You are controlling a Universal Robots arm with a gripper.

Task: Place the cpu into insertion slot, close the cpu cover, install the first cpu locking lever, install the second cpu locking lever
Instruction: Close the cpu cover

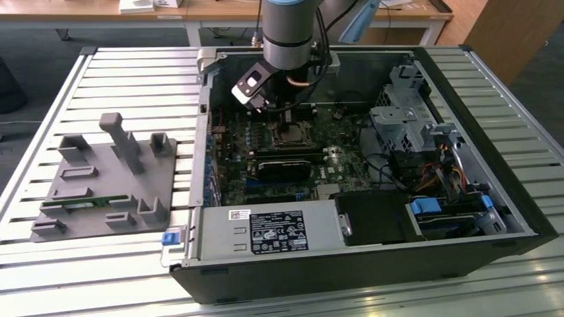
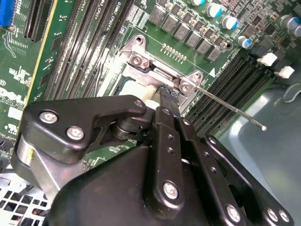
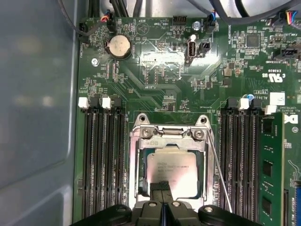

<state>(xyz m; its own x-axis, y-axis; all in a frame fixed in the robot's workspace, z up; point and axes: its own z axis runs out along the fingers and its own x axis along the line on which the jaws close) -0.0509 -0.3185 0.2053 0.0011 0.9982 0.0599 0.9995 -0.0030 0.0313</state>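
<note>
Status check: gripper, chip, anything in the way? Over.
Gripper shut, tips at edge of chip. Chip seated, cover down around it. One lever sticking out alongside, looks unlatched.

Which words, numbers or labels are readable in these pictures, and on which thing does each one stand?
Nothing can be quoted with certainty.
Chip: faint print on its metal top, not readable.
Green board: many white markings, not readable.
White label on the grey metal box: black print and signs, not readable.
</note>
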